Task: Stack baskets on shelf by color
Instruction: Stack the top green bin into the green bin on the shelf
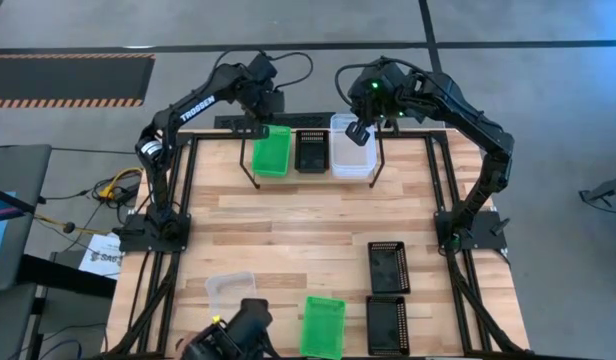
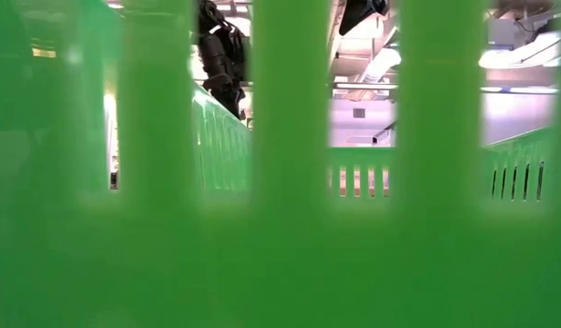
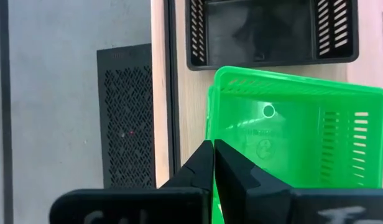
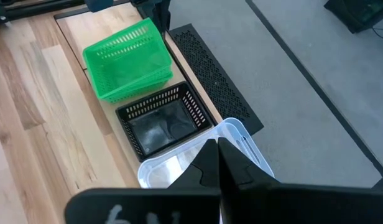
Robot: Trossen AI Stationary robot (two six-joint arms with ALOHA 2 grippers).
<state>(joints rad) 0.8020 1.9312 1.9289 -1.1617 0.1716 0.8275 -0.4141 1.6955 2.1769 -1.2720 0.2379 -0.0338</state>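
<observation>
The left gripper [image 3: 213, 163] is pinched shut on the far wall of the green basket [image 1: 271, 150], up on the shelf [image 1: 250, 172] beside the black basket [image 1: 310, 150] – let go gently, lift straight up (the right gripper [image 4: 216, 163], shut, hovers over the clear basket [image 1: 351, 157])

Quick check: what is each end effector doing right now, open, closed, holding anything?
Left end effector: closed on the rim of the green basket on the shelf.
Right end effector: closed, holding nothing, above the clear basket.
</observation>
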